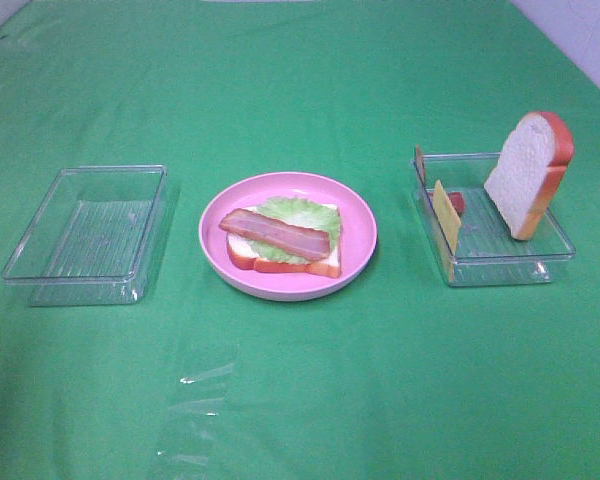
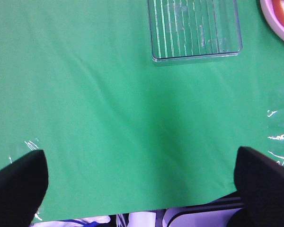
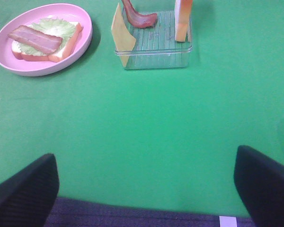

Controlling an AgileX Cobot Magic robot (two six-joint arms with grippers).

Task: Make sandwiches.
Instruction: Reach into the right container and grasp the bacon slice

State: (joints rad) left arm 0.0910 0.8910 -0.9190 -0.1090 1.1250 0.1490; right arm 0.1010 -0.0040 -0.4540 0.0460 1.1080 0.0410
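Observation:
A partly stacked sandwich lies on the pink plate (image 1: 360,235): one bread slice (image 1: 292,266), green lettuce (image 1: 302,212) and a bacon strip (image 1: 275,234) on top. It also shows in the right wrist view (image 3: 35,39). A second bread slice (image 1: 528,172) stands tilted in the right clear tray (image 1: 500,268), with a yellow cheese slice (image 1: 446,217) and another bacon strip (image 1: 456,202). My left gripper (image 2: 142,179) and right gripper (image 3: 146,182) are open and empty, high over the cloth near the front edge. Neither shows in the exterior view.
An empty clear tray (image 1: 90,235) sits left of the plate and also shows in the left wrist view (image 2: 194,28). A green cloth (image 1: 300,400) covers the table. The plate's rim (image 2: 277,19) shows at a corner of the left wrist view.

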